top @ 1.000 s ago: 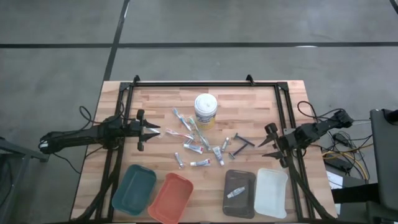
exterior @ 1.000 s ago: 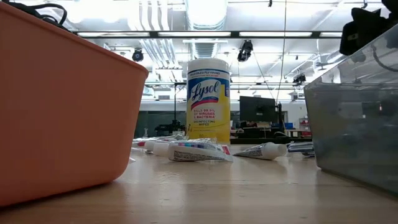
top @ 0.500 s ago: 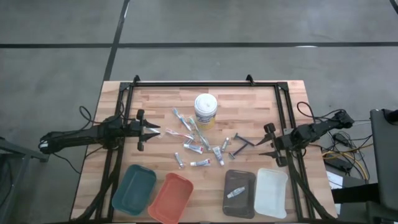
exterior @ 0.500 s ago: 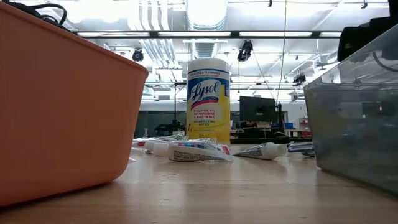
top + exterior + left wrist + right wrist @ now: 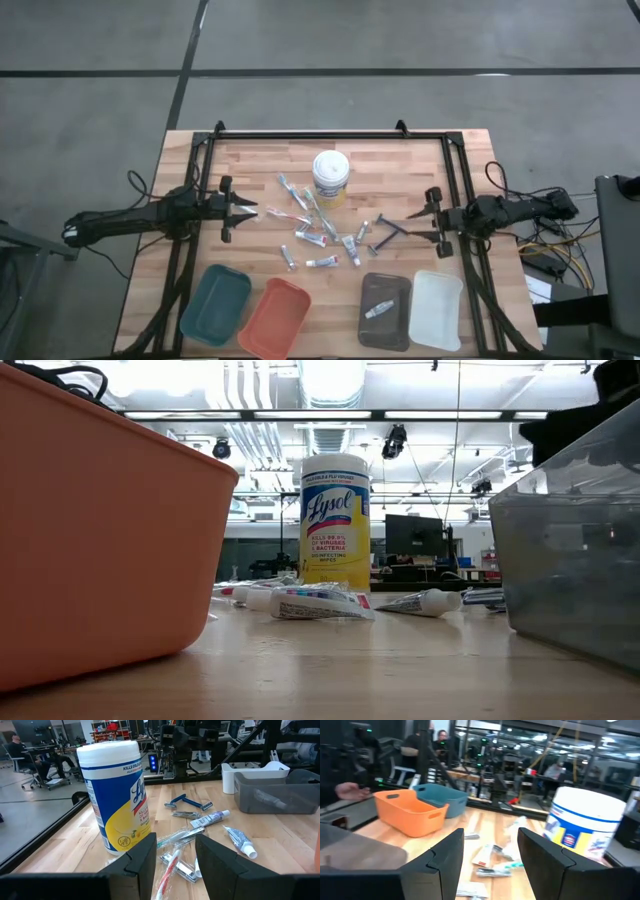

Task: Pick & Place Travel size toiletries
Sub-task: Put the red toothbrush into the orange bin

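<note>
Approach step, nothing picked yet. Right gripper [image 5: 432,222] spread, empty, level at the table's right edge, just beside the dark razors [image 5: 392,229]. Left gripper [image 5: 240,210] spread, empty, waiting at the left edge near the toothbrushes [image 5: 300,203]. Small tubes [image 5: 321,262] scattered mid-table in front of the wipes tub [image 5: 331,178]; one tube already in the grey tray [image 5: 385,310]. Next move, judged: reach inward, descend over a razor, pinch across its handle, carry to a tray.
</note>
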`<control>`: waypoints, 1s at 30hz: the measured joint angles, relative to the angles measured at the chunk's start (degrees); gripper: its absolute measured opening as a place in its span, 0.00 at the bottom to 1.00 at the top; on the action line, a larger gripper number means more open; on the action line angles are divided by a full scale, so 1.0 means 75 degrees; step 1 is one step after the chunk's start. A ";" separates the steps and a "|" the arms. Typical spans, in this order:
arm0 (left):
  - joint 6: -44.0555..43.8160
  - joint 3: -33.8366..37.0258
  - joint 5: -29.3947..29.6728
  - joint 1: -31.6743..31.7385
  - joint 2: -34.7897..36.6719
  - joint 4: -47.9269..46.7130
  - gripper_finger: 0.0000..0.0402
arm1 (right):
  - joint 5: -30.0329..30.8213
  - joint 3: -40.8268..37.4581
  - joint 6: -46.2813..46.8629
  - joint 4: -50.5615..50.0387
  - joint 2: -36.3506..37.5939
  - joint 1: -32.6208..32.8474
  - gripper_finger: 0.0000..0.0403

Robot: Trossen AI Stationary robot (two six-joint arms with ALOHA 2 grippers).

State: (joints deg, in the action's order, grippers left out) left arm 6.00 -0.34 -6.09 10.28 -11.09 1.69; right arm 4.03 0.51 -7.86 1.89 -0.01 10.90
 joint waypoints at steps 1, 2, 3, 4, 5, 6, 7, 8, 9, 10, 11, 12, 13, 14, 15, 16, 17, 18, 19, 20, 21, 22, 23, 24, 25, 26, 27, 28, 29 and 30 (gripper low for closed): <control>-0.0003 0.0000 0.0000 0.0003 0.0000 0.0000 0.35 | 0.0000 0.0000 0.0017 -0.0002 -0.0005 -0.0103 0.45; 0.0000 0.0000 0.0000 0.0000 0.0000 0.0000 0.35 | 0.0003 0.0000 0.0023 0.0000 -0.0009 -0.0189 0.45; 0.0000 0.0000 0.0000 0.0002 0.0000 0.0000 0.35 | 0.0003 0.0000 0.0024 0.0000 -0.0007 -0.0248 0.45; 0.0000 0.0000 0.0000 0.0002 0.0000 0.0000 0.35 | 0.0002 0.0000 0.0018 0.0002 -0.0008 -0.0297 0.45; -0.0001 0.0000 0.0000 0.0000 0.0000 0.0000 0.35 | 0.0000 0.0000 0.0010 0.0007 -0.0007 -0.0335 0.45; -0.0001 0.0000 0.0000 0.0001 0.0000 0.0000 0.35 | 0.0003 0.0000 0.0006 0.0017 -0.0006 -0.0355 0.45; 0.0000 0.0000 0.0000 0.0001 0.0000 0.0000 0.35 | 0.0005 0.0000 0.0014 0.0026 -0.0007 -0.0370 0.45; 0.0000 0.0000 0.0000 0.0001 0.0000 0.0000 0.35 | 0.0051 0.0000 0.0052 0.0026 -0.0009 -0.0368 0.45; -0.0001 0.0000 -0.0001 0.0001 0.0000 0.0000 0.35 | 0.0111 0.0000 0.0126 0.0037 -0.0008 -0.0368 0.45; -0.0001 0.0000 -0.0001 0.0001 0.0000 0.0000 0.35 | 0.0218 0.0000 0.0227 0.0059 -0.0006 -0.0368 0.45; -0.0001 0.0000 -0.0001 0.0000 0.0000 0.0000 0.35 | 0.0295 0.0000 0.0311 0.0068 -0.0006 -0.0368 0.45; -0.0001 0.0000 -0.0002 0.0002 0.0000 0.0000 0.35 | 0.0317 0.0000 0.0401 0.0070 -0.0006 -0.0368 0.45; 0.0000 0.0000 0.0000 0.0000 0.0000 0.0000 0.35 | 0.0315 0.0000 0.0432 0.0068 -0.0006 -0.0366 0.45; -0.0001 0.0000 0.0000 0.0000 0.0000 0.0000 0.35 | 0.0315 0.0000 0.0432 0.0060 -0.0017 -0.0363 0.45; 0.0000 0.0000 -0.0003 0.0003 0.0000 0.0003 0.35 | 0.0317 0.0000 0.0433 0.0044 -0.0031 -0.0363 0.45; -0.0003 0.0000 -0.0003 0.0000 0.0000 0.0011 0.35 | 0.0317 0.0003 0.0447 -0.0005 -0.0047 -0.0363 0.45; -0.0007 0.0000 -0.0005 0.0000 0.0000 0.0029 0.35 | 0.0314 0.0003 0.0453 -0.0034 -0.0074 -0.0363 0.45; -0.0066 0.0000 -0.0008 0.0001 0.0001 0.0043 0.35 | 0.0306 0.0003 0.0445 -0.0033 -0.0108 -0.0363 0.45; -0.0182 0.0000 -0.0011 0.0000 0.0000 0.0064 0.35 | 0.0300 0.0003 0.0444 -0.0042 -0.0139 -0.0363 0.45; -0.0349 0.0000 -0.0028 0.0000 0.0000 0.0099 0.35 | 0.0297 0.0003 0.0452 -0.0047 -0.0167 -0.0363 0.45; -0.0515 0.0000 -0.0032 0.0001 0.0003 0.0109 0.35 | 0.0291 0.0003 0.0449 -0.0047 -0.0184 -0.0360 0.45; -0.0686 0.0000 -0.0032 0.0000 0.0003 0.0114 0.35 | 0.0291 0.0003 0.0441 -0.0047 -0.0208 -0.0360 0.45; -0.0821 0.0000 -0.0032 0.0000 0.0003 0.0114 0.35 | 0.0291 0.0003 0.0429 -0.0044 -0.0229 -0.0360 0.45; -0.0872 0.0000 -0.0032 0.0000 0.0003 0.0135 0.35 | 0.0289 0.0003 0.0438 -0.0046 -0.0237 -0.0360 0.45; -0.0862 0.0000 -0.0032 0.0000 0.0000 0.0234 0.35 | 0.0288 0.0003 0.0442 -0.0047 -0.0251 -0.0358 0.45; -0.0802 0.0000 -0.0029 0.0000 0.0000 0.0357 0.35 | 0.0288 0.0003 0.0432 -0.0047 -0.0262 -0.0357 0.45; -0.0770 0.0000 -0.0030 0.0000 0.0001 0.0517 0.35 | 0.0288 0.0003 0.0429 -0.0047 -0.0263 -0.0357 0.45; -0.0773 0.0000 -0.0029 0.0000 0.0000 0.0726 0.35 | 0.0285 0.0003 0.0435 -0.0047 -0.0263 -0.0357 0.45; -0.0842 0.0000 -0.0029 0.0001 0.0002 0.0912 0.35 | 0.0285 0.0003 0.0442 -0.0049 -0.0264 -0.0357 0.45; -0.0934 0.0000 -0.0029 0.0000 0.0003 0.1093 0.35 | 0.0285 0.0003 0.0433 -0.0047 -0.0262 -0.0357 0.45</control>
State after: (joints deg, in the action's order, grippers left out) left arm -1.00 -0.34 -6.31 10.28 -11.07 9.89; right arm 6.17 0.54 -4.61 1.54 -1.98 8.23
